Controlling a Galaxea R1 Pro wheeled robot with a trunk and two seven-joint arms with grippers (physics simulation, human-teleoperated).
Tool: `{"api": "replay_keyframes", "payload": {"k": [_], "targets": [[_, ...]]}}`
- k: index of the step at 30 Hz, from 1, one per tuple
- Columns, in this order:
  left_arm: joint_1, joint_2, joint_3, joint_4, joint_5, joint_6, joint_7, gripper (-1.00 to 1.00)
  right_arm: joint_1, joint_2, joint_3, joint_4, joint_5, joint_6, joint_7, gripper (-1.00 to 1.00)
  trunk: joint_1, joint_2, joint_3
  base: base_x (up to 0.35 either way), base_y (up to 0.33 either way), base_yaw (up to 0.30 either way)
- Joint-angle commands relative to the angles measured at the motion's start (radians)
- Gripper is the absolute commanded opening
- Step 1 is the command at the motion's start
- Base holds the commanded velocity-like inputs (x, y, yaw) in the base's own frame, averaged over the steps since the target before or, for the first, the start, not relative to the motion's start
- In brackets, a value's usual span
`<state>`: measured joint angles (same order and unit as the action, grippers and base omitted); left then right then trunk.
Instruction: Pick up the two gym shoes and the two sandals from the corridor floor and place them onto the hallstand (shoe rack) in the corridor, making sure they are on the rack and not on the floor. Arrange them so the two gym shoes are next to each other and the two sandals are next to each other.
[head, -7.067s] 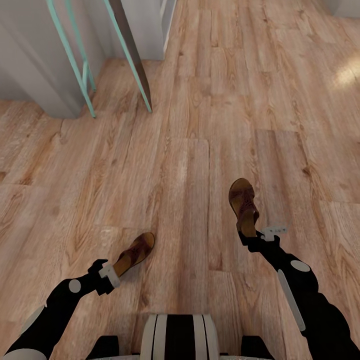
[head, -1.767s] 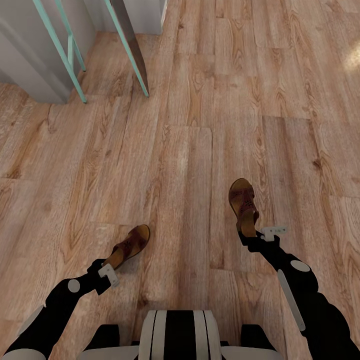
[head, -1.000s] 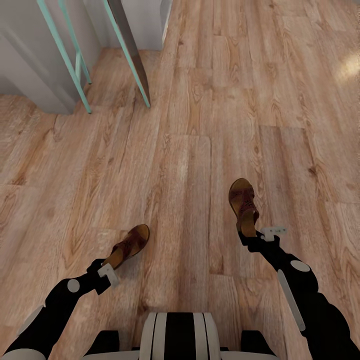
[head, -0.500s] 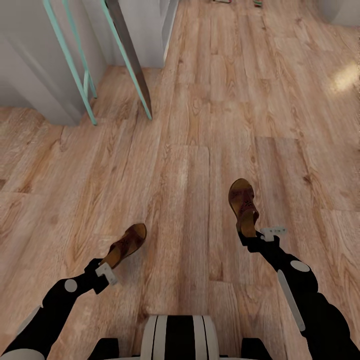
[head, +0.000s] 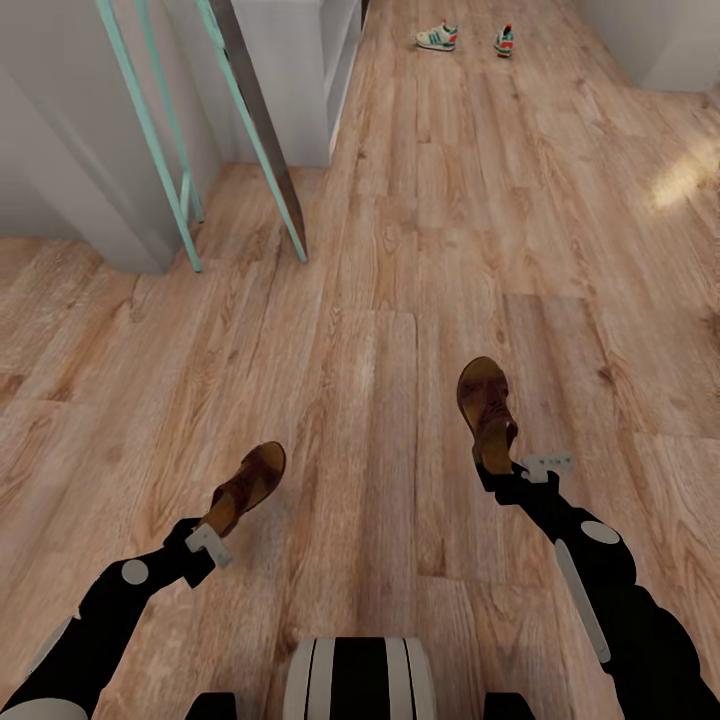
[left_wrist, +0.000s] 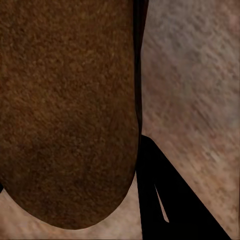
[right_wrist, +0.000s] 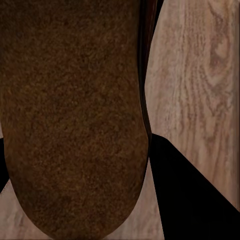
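Observation:
I hold one brown sandal in each hand above the corridor floor (head: 380, 300). My left gripper (head: 214, 528) is shut on the heel of the left sandal (head: 245, 487), whose brown sole (left_wrist: 65, 110) looms close in the left wrist view. My right gripper (head: 497, 468) is shut on the heel of the right sandal (head: 485, 408), its sole (right_wrist: 70, 115) close in the right wrist view. The two gym shoes (head: 437, 37) (head: 504, 41) lie apart on the floor far ahead. The hallstand is partly in view.
A leaning board on teal legs (head: 255, 120) stands at the far left beside a grey wall corner (head: 70, 170). A white unit (head: 290, 70) sits behind it. Another pale wall base (head: 660, 40) is at the far right. Open plank floor runs between them toward the shoes.
The whole view has tilted up and shifted, bringing the two gym shoes into sight at the far end. My left arm with its sandal has drifted slightly left. The right arm holds still.

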<state>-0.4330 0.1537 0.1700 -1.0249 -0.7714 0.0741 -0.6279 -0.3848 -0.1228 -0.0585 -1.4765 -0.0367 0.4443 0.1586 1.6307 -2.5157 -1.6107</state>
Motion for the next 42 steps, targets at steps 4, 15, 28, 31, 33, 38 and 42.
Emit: {"api": "replay_keyframes", "payload": {"k": [4,15,28,31,33,38,42], "targets": [[0.0,0.0,0.016,0.007,0.034,0.004,-0.007,-1.0,0.0,0.001,0.0,-0.002,-0.006,0.007,0.003,-1.0,-0.002,0.001,0.015,0.0,0.0,0.0],[0.003,0.0,0.022,0.162,0.262,-0.005,0.205,-1.0,0.0,-0.002,-0.003,-0.008,0.001,0.003,0.002,-1.0,-0.007,0.003,0.058,0.0,0.0,0.0],[0.096,0.0,0.02,0.204,0.447,-0.068,0.341,-1.0,0.014,-0.017,-0.01,0.002,0.073,-0.001,-0.003,-1.0,-0.013,0.006,0.124,0.0,0.0,-0.058],[0.117,-0.002,0.02,0.221,0.477,-0.123,0.363,-1.0,0.045,-0.014,-0.01,0.019,0.096,-0.019,-0.004,-1.0,-0.014,0.007,0.141,0.0,0.0,-0.084],[0.13,-0.004,0.02,0.246,0.508,-0.162,0.382,-1.0,0.069,-0.011,-0.009,0.045,0.103,-0.048,-0.005,-1.0,-0.015,0.007,0.151,0.0,0.0,-0.084],[0.145,-0.009,0.02,0.339,0.586,-0.262,0.433,-1.0,0.134,-0.007,-0.009,0.129,0.108,-0.155,-0.005,-1.0,-0.017,0.009,0.179,0.0,0.0,-0.085],[0.148,-0.009,0.02,0.421,0.622,-0.343,0.462,-1.0,0.171,-0.006,-0.009,0.203,0.107,-0.239,-0.004,-1.0,-0.019,0.01,0.2,0.0,0.0,-0.09]]}}
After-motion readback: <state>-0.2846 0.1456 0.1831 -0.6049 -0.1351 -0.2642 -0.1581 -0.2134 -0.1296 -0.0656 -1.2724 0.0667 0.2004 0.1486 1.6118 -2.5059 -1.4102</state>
